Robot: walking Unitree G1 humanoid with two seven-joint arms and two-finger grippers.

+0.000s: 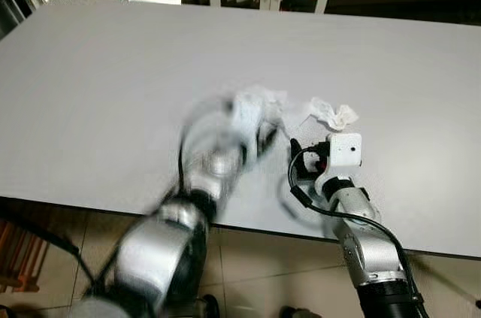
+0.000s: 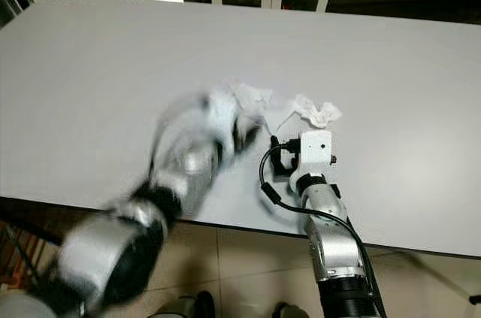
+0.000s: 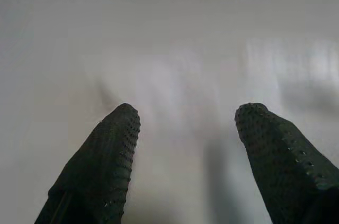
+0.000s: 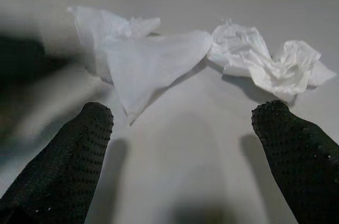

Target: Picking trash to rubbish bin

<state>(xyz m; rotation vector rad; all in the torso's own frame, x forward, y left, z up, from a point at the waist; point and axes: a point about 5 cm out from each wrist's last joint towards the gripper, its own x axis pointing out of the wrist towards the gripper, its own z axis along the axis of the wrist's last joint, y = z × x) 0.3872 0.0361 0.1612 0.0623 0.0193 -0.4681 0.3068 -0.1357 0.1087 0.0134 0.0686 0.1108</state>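
Near the worktop's point(image 1: 90, 92) front edge, the right hand point(image 4: 183, 123) hovers with fingers spread, and the blurred left hand point(image 3: 185, 123) beside it is spread too. Just beyond lie a flat tissue point(image 4: 151, 62) and a crumpled tissue point(image 4: 270, 62), toward the worktop's middle.

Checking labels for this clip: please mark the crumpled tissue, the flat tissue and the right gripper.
crumpled tissue point(image 4: 265, 60), right wrist view, middle of the wad.
flat tissue point(image 4: 151, 65), right wrist view, centre of the smooth sheet.
right gripper point(image 4: 185, 144), right wrist view, midway between its spread fingertips.
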